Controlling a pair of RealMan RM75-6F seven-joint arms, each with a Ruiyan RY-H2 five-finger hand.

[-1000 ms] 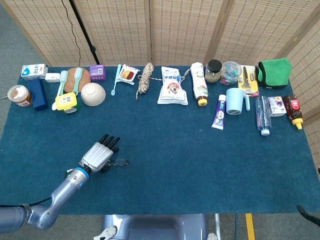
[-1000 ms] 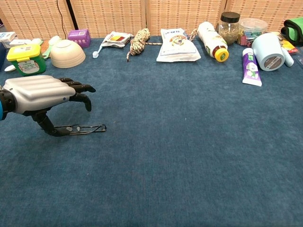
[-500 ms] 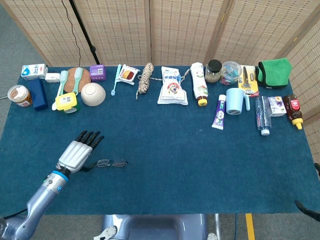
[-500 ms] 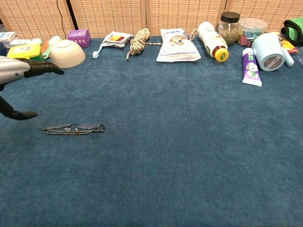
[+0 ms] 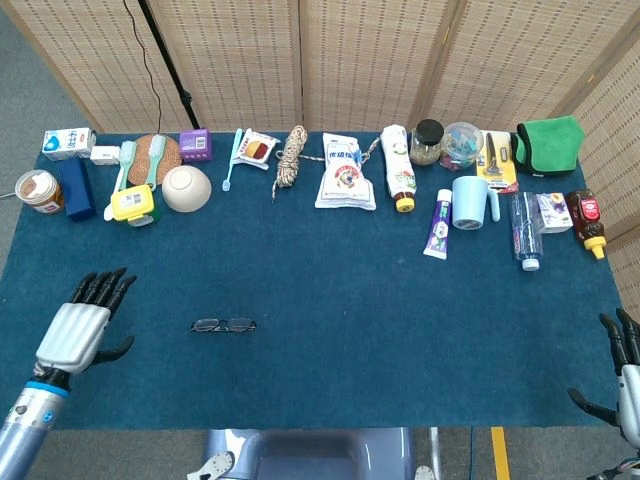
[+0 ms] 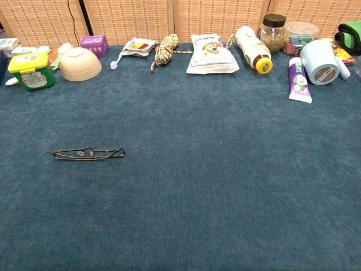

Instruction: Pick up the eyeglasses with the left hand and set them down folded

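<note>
Left of the eyeglasses [image 5: 224,325], left robot hand [image 5: 82,328] is now retreating, fingers spread, empty; glasses lying folded, task apparently done.

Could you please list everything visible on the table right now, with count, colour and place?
eyeglasses: 1, dark frame, folded flat on the cloth, front left
table: 1, blue cloth
bowl: 1, cream, upside down, back left
green tub: 1, yellow lid, left of the bowl
rope: 1, beige, back centre
white pouch: 1, back centre
toothpaste tube: 1, white and purple, back right
cup: 1, light blue, beside the tube
sauce bottle: 1, brown, far right
green cloth: 1, back right corner
left hand: 1, silver and black, fingers spread, left edge, holding nothing
right hand: 1, partly visible, lower right corner
</note>
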